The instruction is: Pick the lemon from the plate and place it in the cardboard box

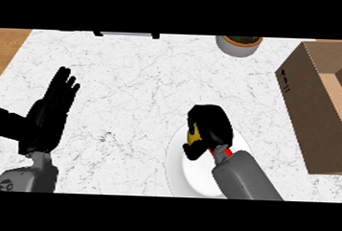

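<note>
a white marbled counter (pixel 146 88) fills the view, with a strip of wooden floor (pixel 6 49) at its left edge; a cardboard box (pixel 323 103) stands open at the right, well apart from the plate; a white plate (pixel 182 170) lies near the lower edge; a grey pot (pixel 238 45) sits at the far edge beside a dark object (pixel 127 34); the left hand (pixel 50 113) rests at the left, fingers straight and spread; the right hand (pixel 209 128) curls over the plate, fingers clenched around the lemon (pixel 194 136), of which only a yellow sliver shows.
</note>
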`<state>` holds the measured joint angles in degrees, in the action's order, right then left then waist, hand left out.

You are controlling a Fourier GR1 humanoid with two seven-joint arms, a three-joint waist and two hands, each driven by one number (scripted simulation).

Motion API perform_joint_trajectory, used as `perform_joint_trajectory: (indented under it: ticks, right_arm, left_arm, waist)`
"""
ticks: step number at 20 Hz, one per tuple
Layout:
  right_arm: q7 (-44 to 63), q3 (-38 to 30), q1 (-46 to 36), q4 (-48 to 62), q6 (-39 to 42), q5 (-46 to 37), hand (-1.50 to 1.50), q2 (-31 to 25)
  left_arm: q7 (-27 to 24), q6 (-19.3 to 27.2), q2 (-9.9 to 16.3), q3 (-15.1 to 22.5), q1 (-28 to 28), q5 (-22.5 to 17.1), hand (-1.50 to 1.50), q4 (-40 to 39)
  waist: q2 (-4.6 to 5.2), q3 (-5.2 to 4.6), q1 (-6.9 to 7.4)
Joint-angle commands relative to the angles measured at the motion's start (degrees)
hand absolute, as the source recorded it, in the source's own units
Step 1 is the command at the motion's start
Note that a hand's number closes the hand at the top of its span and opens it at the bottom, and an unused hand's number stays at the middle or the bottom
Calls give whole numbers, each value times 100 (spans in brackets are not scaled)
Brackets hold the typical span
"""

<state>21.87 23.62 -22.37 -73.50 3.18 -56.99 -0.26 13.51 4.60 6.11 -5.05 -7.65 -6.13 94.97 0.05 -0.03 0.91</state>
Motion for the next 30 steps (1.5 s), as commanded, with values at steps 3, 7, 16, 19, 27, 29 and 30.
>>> perform_joint_trajectory:
  ticks: [3, 7, 16, 19, 27, 29, 30]
  right_arm:
    - [1643, 953, -870, 82, -537, -410, 150, 25]
    - [1775, 860, -1348, -462, 441, -559, 150, 26]
    - [3332, 301, -1974, -1359, -523, -935, 150, 26]
    - [3677, -67, -1887, -1926, -270, -1327, 150, -115]
    - [3218, -1034, -1068, -2678, -63, -1061, 150, -875]
    - [2993, -1464, -1263, -2104, -192, -903, 150, -953]
    - [2935, -1833, -1623, -2273, 273, -607, 150, -1210]
  left_arm:
    - [86, -143, 78, -82, -3, -159, 0, -5]
    - [176, 109, -38, 58, 83, 79, 0, 271]
    - [187, 17, 63, -74, 53, -19, 0, 196]
    - [-173, -82, -8, -109, 268, -73, 0, -8]
    - [-4, -102, 69, -140, 176, -87, 0, 110]
    - [27, -14, -53, -7, 184, 6, 0, 122]
    - [-124, 1, 27, -156, -17, 12, 0, -98]
  waist:
    - [-7, 2, 6]
    - [-23, 3, -58]
    - [-19, 2, -51]
    - [-26, -1, -135]
    - [-17, 4, -124]
    - [-6, 4, -91]
    - [-7, 3, -107]
